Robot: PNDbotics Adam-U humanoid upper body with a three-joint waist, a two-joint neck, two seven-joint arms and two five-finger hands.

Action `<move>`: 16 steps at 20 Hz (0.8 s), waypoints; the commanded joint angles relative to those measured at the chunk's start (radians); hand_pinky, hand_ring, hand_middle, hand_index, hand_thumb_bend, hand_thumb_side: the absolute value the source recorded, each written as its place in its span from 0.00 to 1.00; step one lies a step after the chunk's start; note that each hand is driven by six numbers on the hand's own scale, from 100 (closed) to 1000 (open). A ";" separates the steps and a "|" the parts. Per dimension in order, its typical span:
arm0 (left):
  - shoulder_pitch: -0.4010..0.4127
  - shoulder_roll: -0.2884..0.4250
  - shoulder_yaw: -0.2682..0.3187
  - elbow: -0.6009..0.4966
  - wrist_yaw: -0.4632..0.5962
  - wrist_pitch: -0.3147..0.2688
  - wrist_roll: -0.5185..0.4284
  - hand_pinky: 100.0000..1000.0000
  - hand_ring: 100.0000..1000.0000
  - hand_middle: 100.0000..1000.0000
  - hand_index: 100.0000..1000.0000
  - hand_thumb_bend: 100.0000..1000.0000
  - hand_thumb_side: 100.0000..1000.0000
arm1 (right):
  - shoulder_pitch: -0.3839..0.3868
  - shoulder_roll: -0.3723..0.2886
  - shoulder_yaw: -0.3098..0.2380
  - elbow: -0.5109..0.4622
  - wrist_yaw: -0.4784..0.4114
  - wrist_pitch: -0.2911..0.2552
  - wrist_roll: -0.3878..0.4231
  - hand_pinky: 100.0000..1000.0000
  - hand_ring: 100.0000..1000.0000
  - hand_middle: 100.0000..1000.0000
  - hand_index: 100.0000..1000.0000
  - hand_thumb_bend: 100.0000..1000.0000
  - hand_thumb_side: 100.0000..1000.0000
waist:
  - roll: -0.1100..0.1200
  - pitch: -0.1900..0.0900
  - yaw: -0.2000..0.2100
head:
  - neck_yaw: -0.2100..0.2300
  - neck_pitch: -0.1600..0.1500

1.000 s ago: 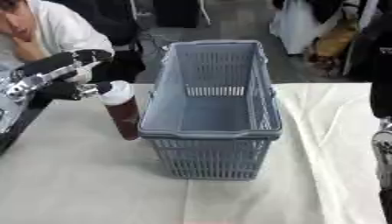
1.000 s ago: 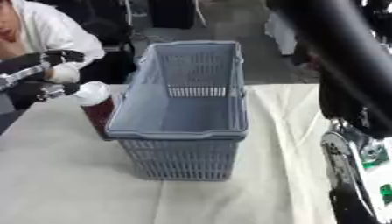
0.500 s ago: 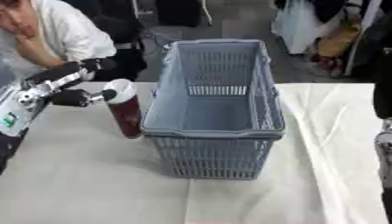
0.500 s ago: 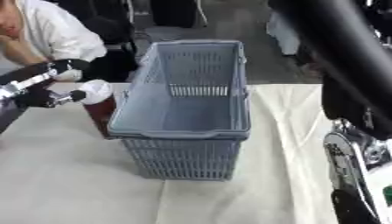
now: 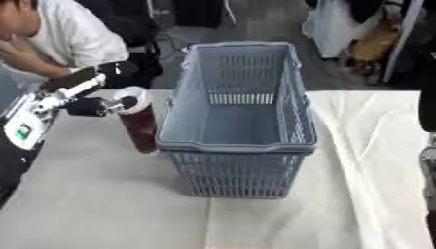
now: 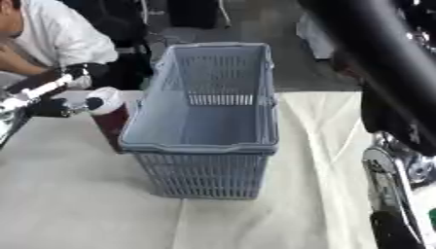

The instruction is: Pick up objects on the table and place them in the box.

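As it stands upright beside the basket (image 5: 238,146) | bottle (image 5: 139,127): rigid, likely slippery, tippy; grip mid-body | left hand (image 5: 85,97) at white cap, closure unclear

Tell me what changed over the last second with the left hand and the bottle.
The left hand has stayed beside the bottle's white cap, with the thumb against the cap and fingers behind; whether it grips is unclear. The bottle stays upright beside the basket, which hasn't moved and looks empty.

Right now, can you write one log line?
left hand: at bottle cap | bottle: upright on table, beside basket | basket: empty
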 commanded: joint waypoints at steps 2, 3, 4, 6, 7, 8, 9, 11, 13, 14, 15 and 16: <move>-0.029 0.014 0.013 0.003 0.010 -0.014 0.007 1.00 0.91 0.98 1.00 1.00 0.82 | -0.028 0.006 -0.001 -0.011 -0.006 -0.001 0.003 0.21 0.44 0.57 0.80 0.00 1.00 | 0.001 -0.006 -0.004 | 0.012 -0.001; -0.031 0.013 0.013 0.006 0.010 -0.015 0.007 1.00 0.91 0.98 1.00 1.00 0.82 | -0.029 0.007 0.000 -0.011 -0.007 -0.001 0.003 0.21 0.44 0.57 0.80 0.00 1.00 | 0.001 -0.006 -0.006 | 0.013 -0.002; -0.032 0.011 0.013 0.007 0.010 -0.017 0.006 1.00 0.91 0.98 1.00 1.00 0.81 | -0.031 0.008 0.000 -0.011 -0.007 0.000 0.004 0.21 0.44 0.57 0.80 0.00 1.00 | 0.001 -0.005 -0.007 | 0.015 -0.002; -0.034 0.008 0.013 0.012 0.009 -0.017 0.004 1.00 0.91 0.98 1.00 1.00 0.81 | -0.033 0.011 0.000 -0.011 -0.008 0.000 0.004 0.22 0.44 0.57 0.80 0.00 1.00 | 0.002 -0.004 -0.010 | 0.019 -0.001; -0.034 0.007 0.014 0.015 0.008 -0.016 0.002 1.00 0.91 0.98 1.00 1.00 0.80 | -0.034 0.012 0.001 -0.011 -0.008 0.001 0.004 0.22 0.44 0.57 0.80 0.00 1.00 | 0.002 -0.003 -0.011 | 0.021 -0.001; -0.035 0.005 0.015 0.020 0.007 -0.015 -0.001 1.00 0.91 0.98 1.00 1.00 0.80 | -0.035 0.013 0.001 -0.011 -0.009 0.001 0.004 0.22 0.44 0.57 0.80 0.00 1.00 | 0.002 -0.003 -0.013 | 0.023 -0.001; -0.035 0.003 0.016 0.023 0.004 -0.014 -0.003 1.00 0.91 0.99 1.00 1.00 0.80 | -0.036 0.015 0.001 -0.011 -0.009 0.001 0.004 0.22 0.44 0.57 0.80 0.00 1.00 | 0.002 -0.002 -0.014 | 0.024 -0.002; -0.035 0.001 0.018 0.030 0.000 -0.014 -0.007 1.00 0.91 0.99 1.00 1.00 0.80 | -0.038 0.016 0.001 -0.011 -0.010 0.002 0.005 0.22 0.44 0.57 0.80 0.00 1.00 | 0.002 -0.002 -0.016 | 0.025 -0.002; -0.036 0.001 0.021 0.037 -0.003 -0.013 -0.010 1.00 0.91 0.99 1.00 1.00 0.79 | -0.039 0.017 0.001 -0.011 -0.011 0.002 0.006 0.22 0.44 0.57 0.80 0.00 1.00 | 0.002 0.000 -0.017 | 0.027 -0.003; -0.037 0.000 0.023 0.040 -0.005 -0.012 -0.012 1.00 0.91 0.99 1.00 1.00 0.78 | -0.040 0.018 0.002 -0.011 -0.011 0.003 0.006 0.22 0.44 0.57 0.80 0.00 1.00 | 0.002 0.000 -0.018 | 0.029 -0.003; -0.039 0.000 0.024 0.044 -0.008 -0.012 -0.013 1.00 0.91 0.99 1.00 1.00 0.78 | -0.041 0.018 0.002 -0.011 -0.011 0.003 0.007 0.22 0.44 0.57 0.80 0.00 1.00 | 0.002 0.001 -0.019 | 0.030 -0.004; -0.041 0.000 0.025 0.047 -0.010 -0.010 -0.016 1.00 0.92 1.00 1.00 1.00 0.77 | -0.041 0.019 0.002 -0.011 -0.012 0.004 0.008 0.22 0.44 0.57 0.80 0.00 1.00 | 0.002 0.001 -0.019 | 0.031 -0.004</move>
